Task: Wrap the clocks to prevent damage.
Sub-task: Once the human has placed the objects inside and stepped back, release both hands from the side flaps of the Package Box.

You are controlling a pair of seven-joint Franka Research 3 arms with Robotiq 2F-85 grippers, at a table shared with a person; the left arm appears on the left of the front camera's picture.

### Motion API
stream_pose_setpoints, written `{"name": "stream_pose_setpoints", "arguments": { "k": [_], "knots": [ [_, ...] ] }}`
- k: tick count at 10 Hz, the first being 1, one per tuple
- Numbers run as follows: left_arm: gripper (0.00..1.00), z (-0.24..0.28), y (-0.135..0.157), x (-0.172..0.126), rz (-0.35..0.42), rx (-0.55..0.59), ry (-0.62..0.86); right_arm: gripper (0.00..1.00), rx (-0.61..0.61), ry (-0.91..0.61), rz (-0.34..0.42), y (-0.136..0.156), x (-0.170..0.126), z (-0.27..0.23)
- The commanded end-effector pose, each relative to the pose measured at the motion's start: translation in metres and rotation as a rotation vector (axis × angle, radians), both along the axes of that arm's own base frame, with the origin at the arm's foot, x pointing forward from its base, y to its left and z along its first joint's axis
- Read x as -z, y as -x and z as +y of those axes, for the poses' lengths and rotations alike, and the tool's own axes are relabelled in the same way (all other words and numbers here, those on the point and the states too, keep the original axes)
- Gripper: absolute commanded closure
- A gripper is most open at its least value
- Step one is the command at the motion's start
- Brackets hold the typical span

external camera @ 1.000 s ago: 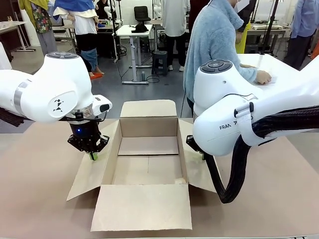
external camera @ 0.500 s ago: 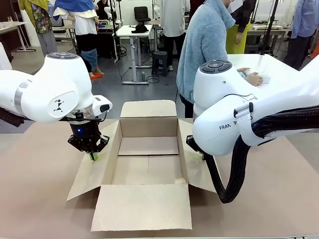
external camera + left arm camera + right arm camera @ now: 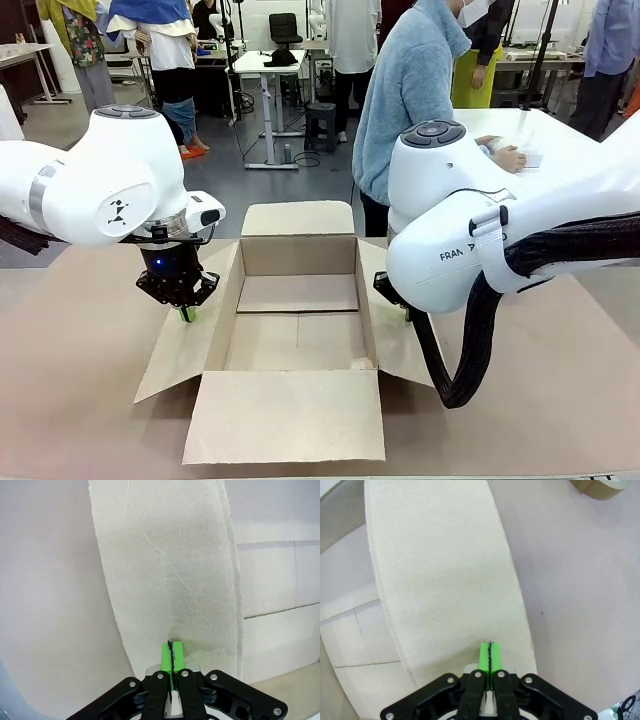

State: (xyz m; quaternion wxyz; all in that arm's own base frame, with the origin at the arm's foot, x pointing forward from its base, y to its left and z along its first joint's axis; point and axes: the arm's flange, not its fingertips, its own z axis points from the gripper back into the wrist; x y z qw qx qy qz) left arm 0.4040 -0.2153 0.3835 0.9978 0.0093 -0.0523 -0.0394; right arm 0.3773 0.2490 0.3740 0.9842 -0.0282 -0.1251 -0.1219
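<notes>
I see the cardboard box (image 3: 298,340) at table centre, mouth up, flaps splayed flat; its long axis appears to run 12 to 6 o'clock. The left gripper (image 3: 186,313), pads pressed together and empty, is over the 9 o'clock flap (image 3: 180,355). The right gripper (image 3: 491,655), likewise closed and empty, is over the 3 o'clock flap (image 3: 445,580). The board is matte and faintly scratched. A person in pale-blue fleece (image 3: 410,90) stands at 12.

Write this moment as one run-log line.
left hand: shut, over left flap | right hand: shut, over right flap | box: open
</notes>
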Motion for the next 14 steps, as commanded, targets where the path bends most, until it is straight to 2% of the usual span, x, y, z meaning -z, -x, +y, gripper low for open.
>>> {"name": "stream_pose_setpoints", "arguments": {
  "k": [1,14],
  "knots": [
    [1.00,-0.0004,0.0009,0.0011,0.002,0.008,-0.014,0.99,0.000,0.005,0.000,0.0000,0.0024,0.0008],
    [1.00,-0.0004,0.0009,0.0011,0.002,0.008,-0.014,0.99,0.000,0.005,0.000,0.0000,0.0024,0.0008]
  ]
}}
